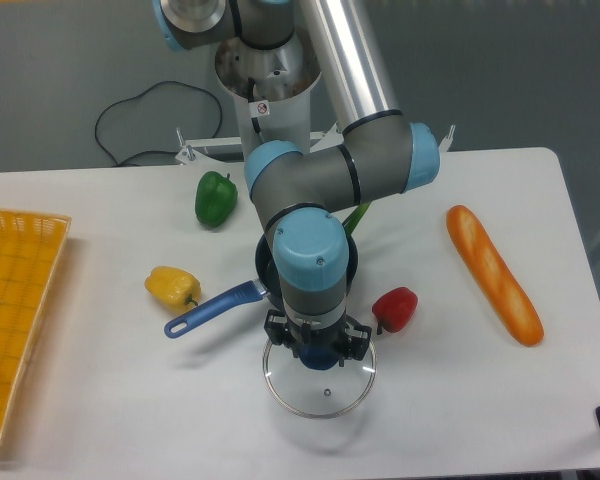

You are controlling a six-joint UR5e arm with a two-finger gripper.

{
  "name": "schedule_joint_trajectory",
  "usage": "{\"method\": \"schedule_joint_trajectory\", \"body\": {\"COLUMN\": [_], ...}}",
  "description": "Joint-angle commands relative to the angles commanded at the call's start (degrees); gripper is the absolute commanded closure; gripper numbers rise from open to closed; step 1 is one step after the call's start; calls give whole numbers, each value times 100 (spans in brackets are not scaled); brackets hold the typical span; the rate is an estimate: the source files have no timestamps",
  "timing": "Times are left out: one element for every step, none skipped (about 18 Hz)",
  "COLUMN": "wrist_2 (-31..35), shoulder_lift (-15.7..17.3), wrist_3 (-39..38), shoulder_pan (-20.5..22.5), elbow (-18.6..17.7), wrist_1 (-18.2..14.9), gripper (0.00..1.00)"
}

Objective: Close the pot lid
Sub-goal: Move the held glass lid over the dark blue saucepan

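Note:
The pot [263,265] is a dark saucepan in the middle of the table, mostly hidden behind my wrist. Its long blue handle [212,308] points to the front left. The lid [320,392] is a round clear glass disc with a metal rim, just in front of the pot and not over it. My gripper [317,350] points straight down over the lid's centre, and its fingers are closed on the dark blue knob. The lid hangs well above the table.
A green pepper [216,198] lies behind the pot on the left, a yellow pepper [172,286] beside the handle, and a red pepper [395,308] right of the lid. A baguette [494,273] lies at the right. A yellow basket [15,320] is at the left edge.

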Motion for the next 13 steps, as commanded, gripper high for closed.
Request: {"method": "schedule_joint_trajectory", "body": {"wrist_2": [0, 9, 0, 0, 0, 9, 9, 9, 9, 9, 87, 236, 385], "shoulder_lift": [9, 26, 44, 61, 131, 184, 228, 333, 421, 491, 570, 650, 720], "wrist_3": [0, 0, 0, 0, 0, 0, 0, 9, 9, 9, 0, 9, 9], "shoulder_pan": [0, 0, 0, 0, 9, 9, 35, 61, 70, 70, 70, 70, 62], "elbow": [0, 0, 0, 0, -26, -53, -88, -140, -193, -237, -307, -403, -509], "wrist_1": [-26, -35, -35, -53, -96, -140, -228, -324, -430, -518, -588, -624, -633], "gripper": [45, 45, 45, 45, 45, 45, 45, 45, 45, 45, 45, 45, 45]}}
